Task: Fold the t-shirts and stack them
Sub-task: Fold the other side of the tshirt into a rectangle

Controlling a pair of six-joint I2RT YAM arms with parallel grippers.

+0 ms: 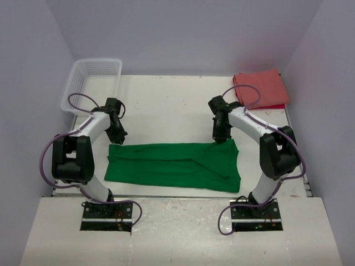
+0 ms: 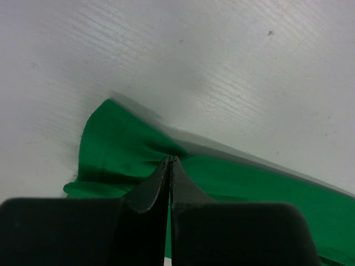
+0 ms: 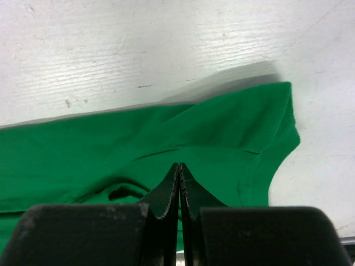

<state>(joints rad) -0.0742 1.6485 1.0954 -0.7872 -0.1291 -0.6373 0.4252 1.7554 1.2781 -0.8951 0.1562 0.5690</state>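
The green t-shirt lies spread as a long band across the near middle of the table. My left gripper is shut on its far left corner, and the cloth puckers toward the pinched fingertips. At the far right corner my right gripper is shut on the cloth, its jaws pressed together. In both wrist views the far edge of the shirt is raised slightly off the table, with a shadow under it. The salmon-red t-shirt lies folded at the back right corner.
A white mesh basket stands at the back left corner. The white table stretches behind the green shirt. Pale walls close in the left, back and right sides.
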